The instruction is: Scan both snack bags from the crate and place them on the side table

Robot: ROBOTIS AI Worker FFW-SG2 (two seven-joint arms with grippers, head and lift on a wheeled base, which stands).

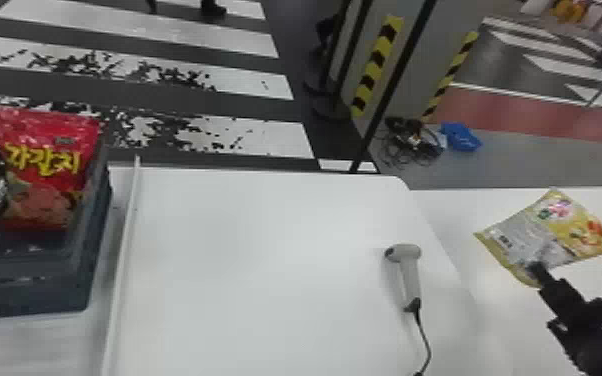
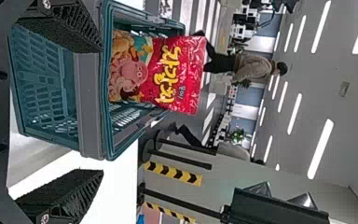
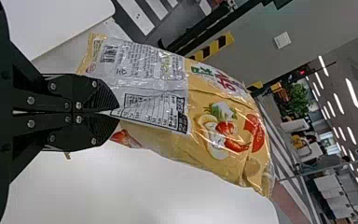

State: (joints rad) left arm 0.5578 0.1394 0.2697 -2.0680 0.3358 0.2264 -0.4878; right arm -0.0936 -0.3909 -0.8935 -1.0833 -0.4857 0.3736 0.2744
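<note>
Item: yellow snack bag (image 1: 580,235), pinched by a fold of its film in the closed right gripper (image 3: 116,112); it extended forward from the fingertips over the side table (image 1: 452,225), towards the far edge, whether touching the top could not be told. The grip on slack film probably served to leave the bag's body free for setting down. Item: scanner (image 1: 410,272), lying beside the worktop's (image 1: 265,250) right edge, presumably to keep it on the route to the side table. Item: red snack bag (image 1: 45,170), standing inside the crate (image 1: 96,225) by its right-hand wall, top above the rim, an arrangement likely to ease lifting. Item: left gripper (image 2: 99,111), fingers wide and empty, at the crate's near edge; the red bag lay ahead of it, apart from both fingers.
</note>
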